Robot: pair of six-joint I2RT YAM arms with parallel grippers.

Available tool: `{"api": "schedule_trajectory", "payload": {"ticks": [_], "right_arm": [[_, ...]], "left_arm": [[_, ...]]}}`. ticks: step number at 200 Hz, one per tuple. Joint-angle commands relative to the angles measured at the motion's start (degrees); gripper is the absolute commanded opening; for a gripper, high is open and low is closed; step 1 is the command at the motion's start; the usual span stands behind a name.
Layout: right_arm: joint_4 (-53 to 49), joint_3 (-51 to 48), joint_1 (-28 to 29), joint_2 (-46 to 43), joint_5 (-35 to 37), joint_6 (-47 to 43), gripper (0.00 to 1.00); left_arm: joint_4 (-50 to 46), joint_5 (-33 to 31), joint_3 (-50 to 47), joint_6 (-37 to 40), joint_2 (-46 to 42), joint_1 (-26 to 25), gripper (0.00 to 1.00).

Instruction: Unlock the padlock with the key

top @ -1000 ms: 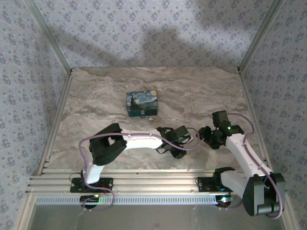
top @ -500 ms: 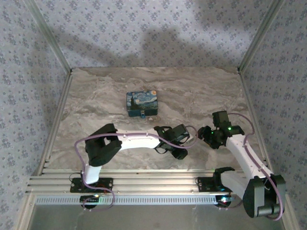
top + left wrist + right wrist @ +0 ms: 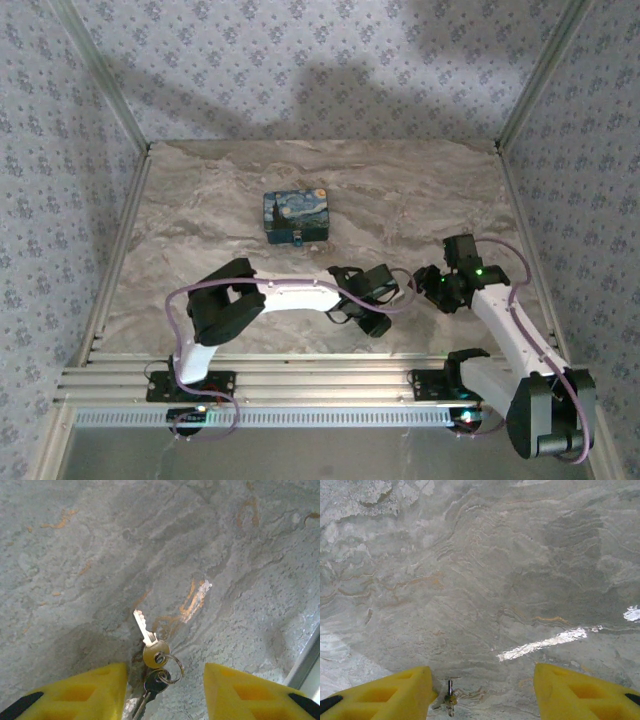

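Picking-up step: left gripper (image 3: 165, 686) is straddling the keys (image 3: 154, 652), jaws apart, needing to close; right gripper (image 3: 482, 685) is hovering near the keys, spread empty.

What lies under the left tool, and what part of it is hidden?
On the marble table, between the left tool's spread fingers, lie a pale key, fully seen, and a darker key ringed to it, its blade cut off at the picture's bottom edge.

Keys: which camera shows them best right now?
Left wrist: the keys lie large and sharp between the yellow jaws. Right wrist catches them tiny at its bottom edge; top view, too small to tell.
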Motion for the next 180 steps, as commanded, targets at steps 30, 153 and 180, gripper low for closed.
{"api": "schedule_trajectory", "payload": {"ticks": [30, 153, 180], "right_arm": [[-0.35, -0.46, -0.33, -0.87, -1.11, -0.18, 0.57], [6.06, -3.98, -0.5, -4.15, -9.41, 4.43, 0.58], [12.4, -6.43, -0.41, -3.64, -13.52, 8.3, 0.58]], "left_arm": [[-3.62, -1.81, 2.08, 2.4, 2.11, -0.63, 0.33], [7.93, -2.53, -9.49, 7.54, -6.83, 2.51, 0.0], [10.53, -2.54, -12.12, 8.28, -9.7, 3.81, 0.0]]}}
